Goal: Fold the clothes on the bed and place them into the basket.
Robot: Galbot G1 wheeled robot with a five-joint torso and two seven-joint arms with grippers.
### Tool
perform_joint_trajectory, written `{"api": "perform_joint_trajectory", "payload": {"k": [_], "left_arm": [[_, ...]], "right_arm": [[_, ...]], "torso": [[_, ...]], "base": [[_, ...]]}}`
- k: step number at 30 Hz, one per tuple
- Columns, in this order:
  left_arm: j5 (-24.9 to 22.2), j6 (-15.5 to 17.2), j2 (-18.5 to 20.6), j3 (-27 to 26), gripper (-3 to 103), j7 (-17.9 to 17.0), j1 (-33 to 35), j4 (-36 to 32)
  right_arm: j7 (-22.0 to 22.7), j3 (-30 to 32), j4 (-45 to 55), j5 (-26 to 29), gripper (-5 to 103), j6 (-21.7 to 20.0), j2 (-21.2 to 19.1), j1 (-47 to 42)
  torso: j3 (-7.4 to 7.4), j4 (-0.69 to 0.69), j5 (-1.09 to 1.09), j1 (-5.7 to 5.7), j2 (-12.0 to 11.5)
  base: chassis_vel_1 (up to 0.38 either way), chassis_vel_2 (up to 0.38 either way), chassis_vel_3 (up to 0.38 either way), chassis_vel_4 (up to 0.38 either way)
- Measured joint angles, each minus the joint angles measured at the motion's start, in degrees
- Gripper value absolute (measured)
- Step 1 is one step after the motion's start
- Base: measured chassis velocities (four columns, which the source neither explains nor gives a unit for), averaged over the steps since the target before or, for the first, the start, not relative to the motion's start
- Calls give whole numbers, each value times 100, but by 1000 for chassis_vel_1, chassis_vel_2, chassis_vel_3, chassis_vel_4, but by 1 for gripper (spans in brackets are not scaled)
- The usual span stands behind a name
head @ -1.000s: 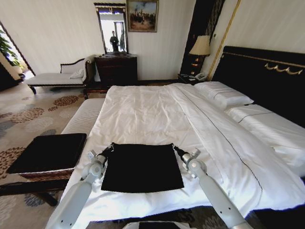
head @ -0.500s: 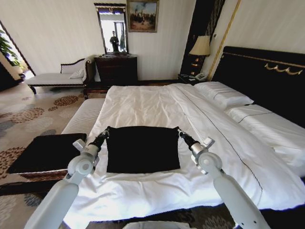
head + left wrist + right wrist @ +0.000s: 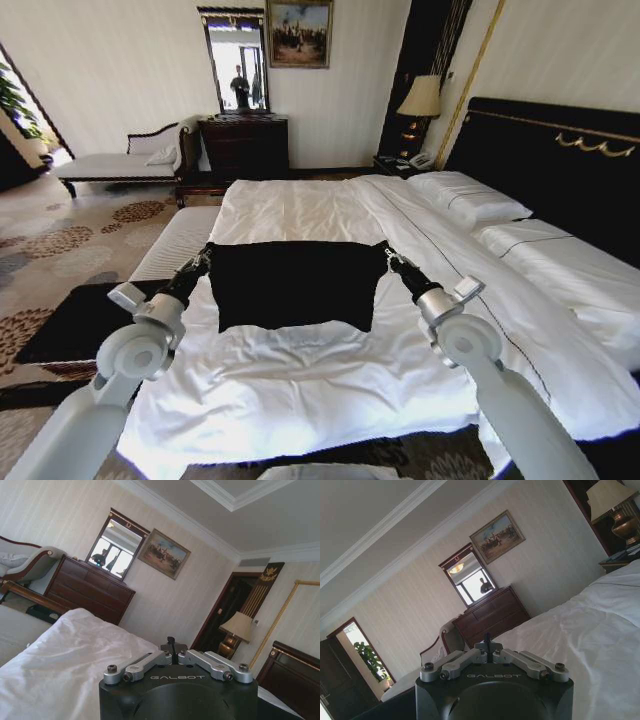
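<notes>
You have both arms stretched forward over the bed, each pinching one upper corner of the black top. The left gripper is clenched on the corner nearest the basket side, the right gripper on the opposite corner, and the cloth is pulled taut between them into a flat, nearly rectangular panel. It hangs as a smooth matte sheet with a slightly uneven lower hem, its bottom edge draping down toward the sheets; no lettering shows on the side facing you.

Under it, the white bedding is soft and creased, with shallow wrinkles fanning across the middle and a thin dark piped line running lengthwise. Plump white pillows lie against the tall black headboard, which carries a gold scroll ornament.

The basket sits on the near end of a bench to the left of the bed, just behind your left arm's rounded grey joint; you see its flat black top, with a sliver of brown wicker at its lower edge. The pale striped bench runs on beyond it along the mattress.

In each wrist view, the black housing and silver linkages point up at the room, toward a dark wooden dresser against the striped wall.
</notes>
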Motion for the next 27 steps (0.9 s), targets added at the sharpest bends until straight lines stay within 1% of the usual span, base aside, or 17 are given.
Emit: {"api": "perform_joint_trajectory", "payload": {"k": [3, 4, 9, 10, 14, 15, 17, 19, 20, 24, 27], "left_arm": [[12, 1, -93, -221, 0, 26, 345, -208], [41, 1, -257, -486, 0, 64, 761, -525], [52, 3, -499, -789, 0, 77, 1204, -872], [52, 3, -499, -789, 0, 77, 1204, -872], [-1, 2, -749, -1073, 0, 10, 1782, -1336], [-1, 2, -749, -1073, 0, 10, 1782, -1336], [35, 0, -870, -1143, 0, 2, 2111, -1481], [111, 0, -973, -1165, 0, -17, 2410, -1513], [111, 0, -973, -1165, 0, -17, 2410, -1513], [110, -8, -1037, -1159, 0, -176, 2723, -1516], [55, -9, -1052, -1129, 0, -223, 2821, -1514]], "right_arm": [[9, 82, 180, -37, 1, -5, 17, -274], [22, 94, 387, -150, 1, -5, 47, -581], [58, 243, 602, -142, 1, -5, 109, -895], [58, 243, 602, -142, 1, -5, 109, -895], [103, 521, 941, -96, 1, -46, 137, -1296], [103, 521, 941, -96, 1, -46, 137, -1296], [192, 677, 1170, 26, 1, -108, 200, -1487], [288, 847, 1457, 129, 1, -172, 281, -1754], [288, 847, 1457, 129, 1, -172, 281, -1754], [492, 1217, 1770, 76, 1, -334, 515, -2417], [601, 1271, 1779, -18, 1, -352, 607, -2563]], "torso": [[0, 0, 0, -1, 0], [0, 0, 0, 0, 0], [-1, 1, 0, -1, 0], [-1, 1, 0, -1, 0], [0, 0, 0, 0, 0], [0, 0, 0, 0, 0], [0, 2, 2, 0, 0], [0, 2, 0, -1, 0], [0, 2, 0, -1, 0], [0, -3, -1, -1, 1], [0, -1, 1, -1, 0]], "base": [[0, 0, 0, 0], [0, 0, 0, 0], [0, 0, 0, 0], [0, 0, 0, 0], [0, 0, 0, 0], [0, 0, 0, 0], [0, 0, 0, 0], [0, 0, 0, 0], [0, 0, 0, 0], [0, 0, 0, 0], [0, 0, 0, 0]]}}
